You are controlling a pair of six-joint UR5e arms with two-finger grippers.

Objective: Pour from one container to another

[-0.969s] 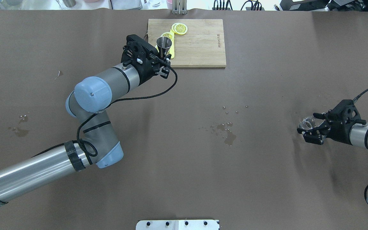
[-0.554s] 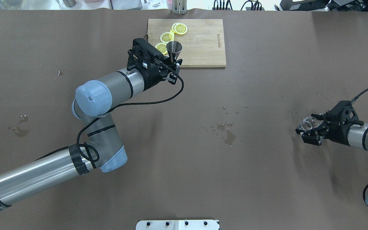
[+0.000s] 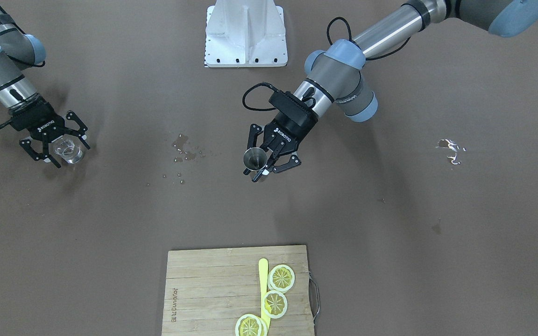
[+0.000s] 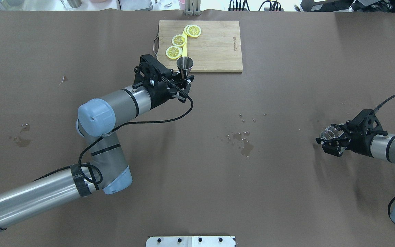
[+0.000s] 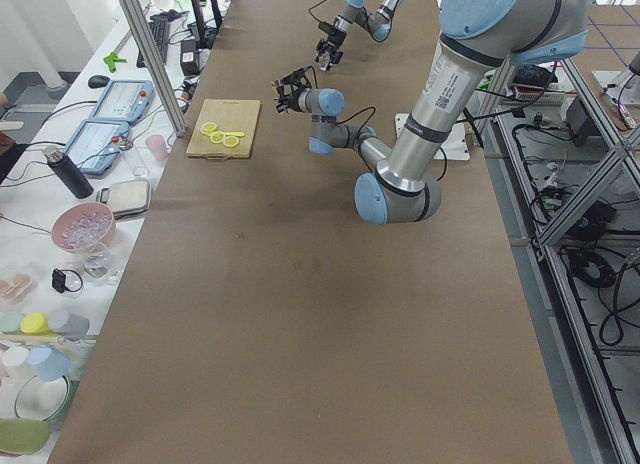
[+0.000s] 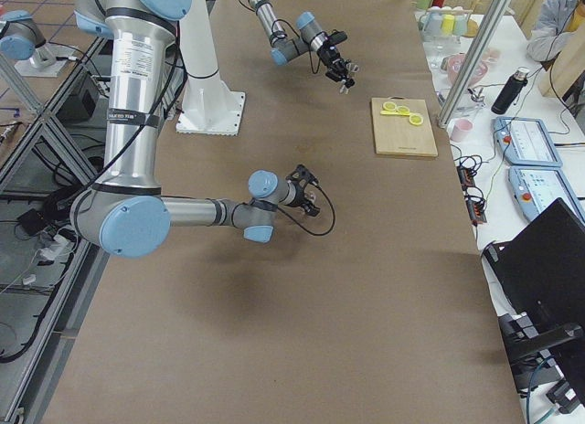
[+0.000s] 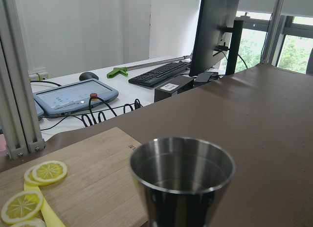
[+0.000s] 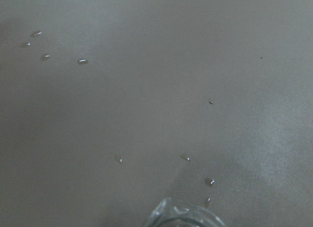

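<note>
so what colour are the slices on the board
Yellow lemon slices, clearest in the front-facing view.

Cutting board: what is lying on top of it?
Four lemon slices and a thin yellow strip lie on the cutting board. The slices overlap the strip, so part of it is hidden and I cannot tell what it is.
</note>
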